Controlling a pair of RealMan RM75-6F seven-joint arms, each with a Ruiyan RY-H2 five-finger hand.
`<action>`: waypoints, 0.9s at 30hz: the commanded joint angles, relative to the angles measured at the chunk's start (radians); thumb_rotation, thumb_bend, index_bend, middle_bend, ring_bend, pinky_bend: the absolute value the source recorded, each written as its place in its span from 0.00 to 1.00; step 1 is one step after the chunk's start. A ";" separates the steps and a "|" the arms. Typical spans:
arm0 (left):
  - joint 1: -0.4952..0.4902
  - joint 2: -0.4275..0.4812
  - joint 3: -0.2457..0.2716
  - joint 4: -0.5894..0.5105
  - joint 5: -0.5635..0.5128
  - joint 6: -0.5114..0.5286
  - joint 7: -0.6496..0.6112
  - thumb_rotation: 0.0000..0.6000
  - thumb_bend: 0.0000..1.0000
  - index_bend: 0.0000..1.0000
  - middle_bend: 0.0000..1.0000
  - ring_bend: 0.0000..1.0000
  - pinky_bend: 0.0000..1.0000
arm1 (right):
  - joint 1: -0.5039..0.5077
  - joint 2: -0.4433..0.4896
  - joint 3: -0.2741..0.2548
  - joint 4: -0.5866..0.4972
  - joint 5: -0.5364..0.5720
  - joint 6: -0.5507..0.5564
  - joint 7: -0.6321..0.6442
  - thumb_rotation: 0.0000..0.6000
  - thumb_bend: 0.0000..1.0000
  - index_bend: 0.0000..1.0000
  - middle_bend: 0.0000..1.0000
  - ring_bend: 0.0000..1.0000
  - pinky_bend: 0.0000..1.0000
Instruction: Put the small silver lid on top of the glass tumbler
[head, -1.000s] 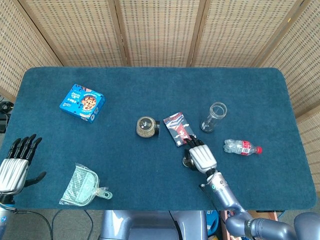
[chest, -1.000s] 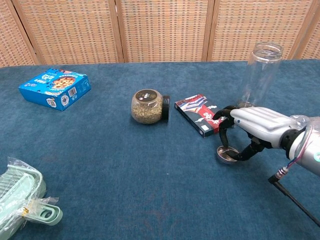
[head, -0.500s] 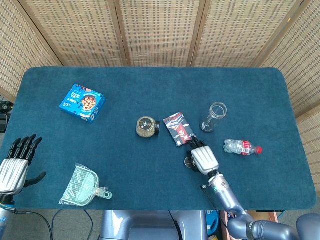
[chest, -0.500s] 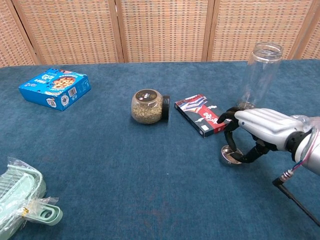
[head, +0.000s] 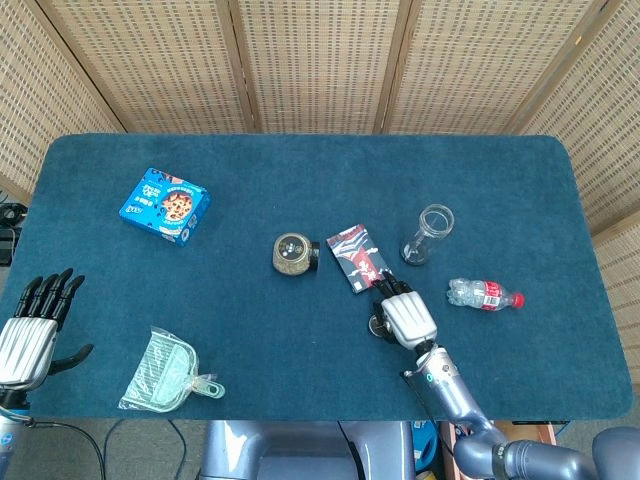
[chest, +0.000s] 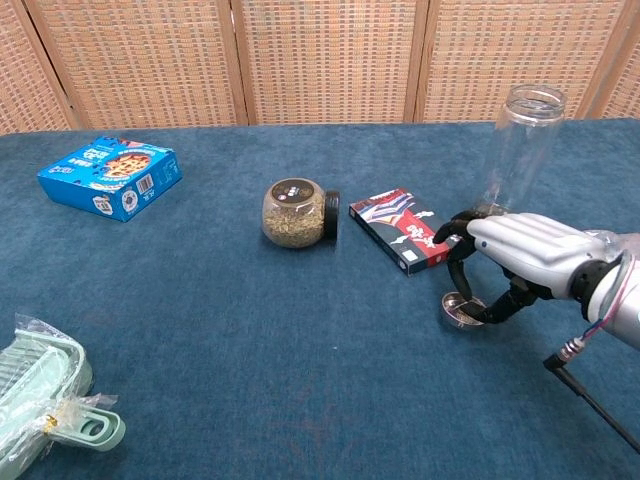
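Note:
The small silver lid (chest: 462, 308) lies on the blue table cloth, just in front of the red-and-black packet. My right hand (chest: 525, 250) arches over it, fingers curled down on its left rim and thumb at its right rim, pinching it. In the head view only an edge of the lid (head: 376, 324) shows beside the right hand (head: 406, 316). The glass tumbler (chest: 521, 150) stands upright and uncovered just behind the hand, also seen as tumbler (head: 428, 233). My left hand (head: 30, 330) hangs off the table's front left corner with fingers spread, holding nothing.
A red-and-black packet (chest: 400, 228) lies between the lid and a seed jar (chest: 295, 212) on its side. A small water bottle (head: 485, 295) lies right of the hand. A blue cookie box (head: 165, 206) sits far left, a bagged green dustpan (head: 165, 372) near the front edge.
My right hand has closed in around the lid, and the lid has shifted slightly right with it. The left hand has not moved.

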 joint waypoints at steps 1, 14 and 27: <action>0.000 0.001 -0.001 0.000 -0.001 0.000 -0.001 1.00 0.21 0.00 0.00 0.00 0.00 | 0.003 0.008 0.004 -0.015 0.000 0.007 -0.019 1.00 0.52 0.67 0.23 0.04 0.26; 0.003 0.004 -0.001 -0.002 0.002 0.008 -0.008 1.00 0.21 0.00 0.00 0.00 0.00 | -0.005 0.111 0.018 -0.157 0.008 0.070 -0.152 1.00 0.52 0.67 0.23 0.04 0.26; 0.009 0.010 0.000 -0.006 0.011 0.022 -0.019 1.00 0.21 0.00 0.00 0.00 0.00 | -0.035 0.292 0.049 -0.396 -0.003 0.182 -0.286 1.00 0.52 0.67 0.23 0.04 0.26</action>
